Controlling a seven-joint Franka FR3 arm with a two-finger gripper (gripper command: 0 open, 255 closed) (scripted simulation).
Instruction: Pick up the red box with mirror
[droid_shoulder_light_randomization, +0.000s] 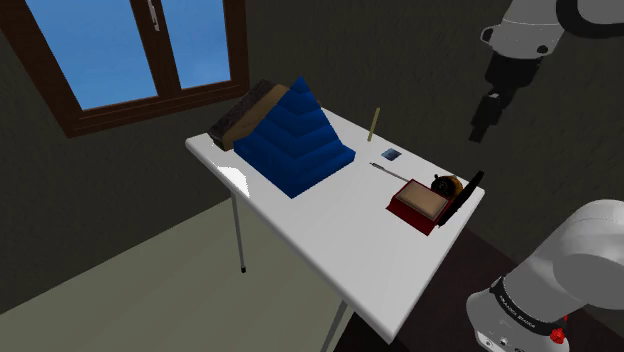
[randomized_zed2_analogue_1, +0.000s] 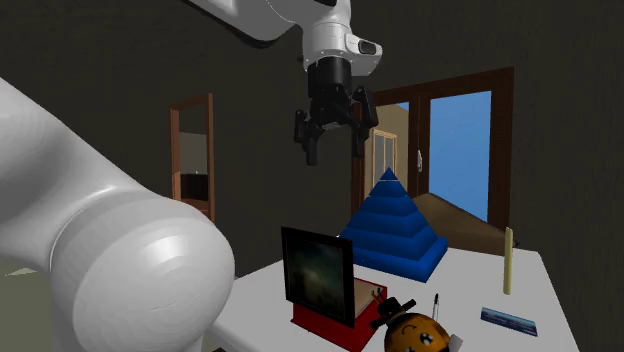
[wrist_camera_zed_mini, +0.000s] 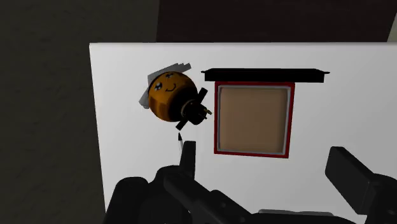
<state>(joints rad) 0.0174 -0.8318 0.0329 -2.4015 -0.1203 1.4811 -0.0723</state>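
The two fingers (randomized_zed2_analogue_1: 311, 150) of the black gripper (randomized_zed2_analogue_1: 334, 156) stand apart, and we see nothing between them. The gripper hangs high above the white table (droid_shoulder_light_randomization: 340, 250), well clear of everything on it. In the wrist view it looks straight down on the red box (wrist_camera_zed_mini: 253, 119), which shows a tan inside.

In the shoulder view the red box sits near the table's edge closest to the robot's stand. Its dark lid (randomized_zed2_analogue_1: 318, 268) stands upright along the box's 3 o'clock side, with the mirror panel facing the second exterior camera. An orange bee toy (droid_shoulder_light_randomization: 445, 184) with a smiling face lies just beside the box, at about 2 o'clock from it and close against the lid. A thin pen (droid_shoulder_light_randomization: 390, 170) and a small card (droid_shoulder_light_randomization: 390, 154) lie at 11 o'clock, a little apart from the box. A beige stick (droid_shoulder_light_randomization: 374, 124) stands upright beyond them. A large blue stepped pyramid (droid_shoulder_light_randomization: 297, 140) stands at 10 o'clock, well apart, with a brown box (droid_shoulder_light_randomization: 245, 112) behind it.
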